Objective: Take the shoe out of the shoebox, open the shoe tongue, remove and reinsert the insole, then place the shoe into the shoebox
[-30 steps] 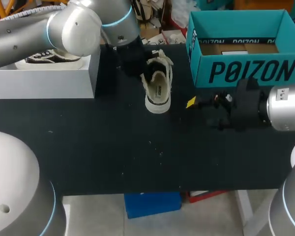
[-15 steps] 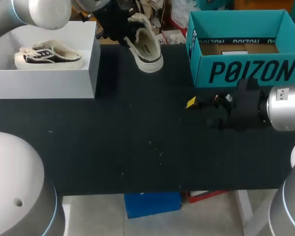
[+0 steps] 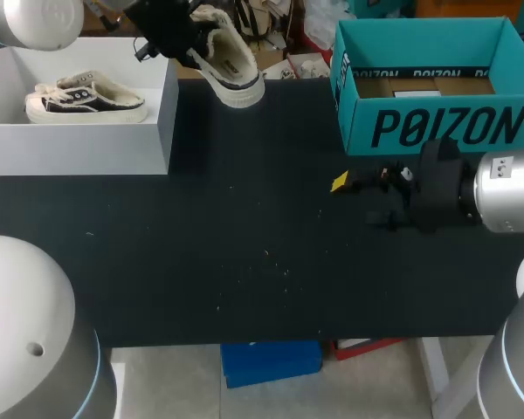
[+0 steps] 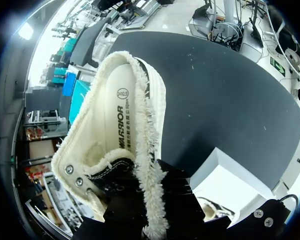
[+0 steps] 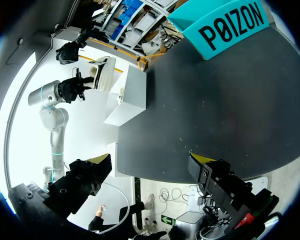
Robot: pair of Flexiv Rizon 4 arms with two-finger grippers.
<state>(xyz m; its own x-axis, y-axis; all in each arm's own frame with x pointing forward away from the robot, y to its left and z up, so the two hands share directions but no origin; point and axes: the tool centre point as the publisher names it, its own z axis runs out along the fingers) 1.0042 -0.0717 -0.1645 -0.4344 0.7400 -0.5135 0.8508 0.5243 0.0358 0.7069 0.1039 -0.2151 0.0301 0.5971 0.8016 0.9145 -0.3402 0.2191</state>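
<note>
Black worktop [image 3: 244,262] | your left end effector [image 3: 190,39] gripped the shoe [image 3: 227,65] aloft beside the white shoebox [image 3: 87,144], axis slanting away | right end effector [image 5: 151,159] spread empty, farther off.

Cream fleece-lined shoe [image 4: 119,112]: fuzzy pile trim, smooth rubber sole. Black tabletop [image 3: 244,218]: matt. Teal cardboard shoebox [image 3: 445,129]: smooth, matt.

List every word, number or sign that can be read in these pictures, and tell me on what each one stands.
"POIZON": large black letters on the front wall of the teal shoebox.
"POIZON": small, repeated along the band on the same box's inner far wall.
"WARRIOR": printed on the insole of the lifted shoe.
Oval stamp with digits on that insole: too small to read surely.
</note>
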